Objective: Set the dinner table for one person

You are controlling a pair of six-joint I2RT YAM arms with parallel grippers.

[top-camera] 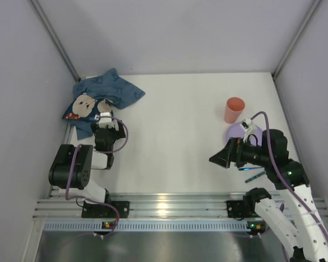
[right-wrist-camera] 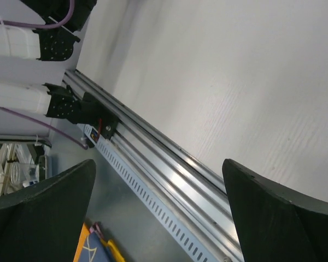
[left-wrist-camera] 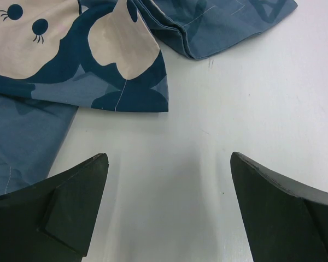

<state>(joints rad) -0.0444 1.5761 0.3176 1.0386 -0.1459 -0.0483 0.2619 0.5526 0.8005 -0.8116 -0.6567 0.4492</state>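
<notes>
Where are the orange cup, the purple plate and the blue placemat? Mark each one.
orange cup (top-camera: 234, 111), top external view, on its side wall.
purple plate (top-camera: 233, 132), top external view, on its bare left part.
blue placemat (top-camera: 116, 87), top external view, on its crumpled upper fold.
</notes>
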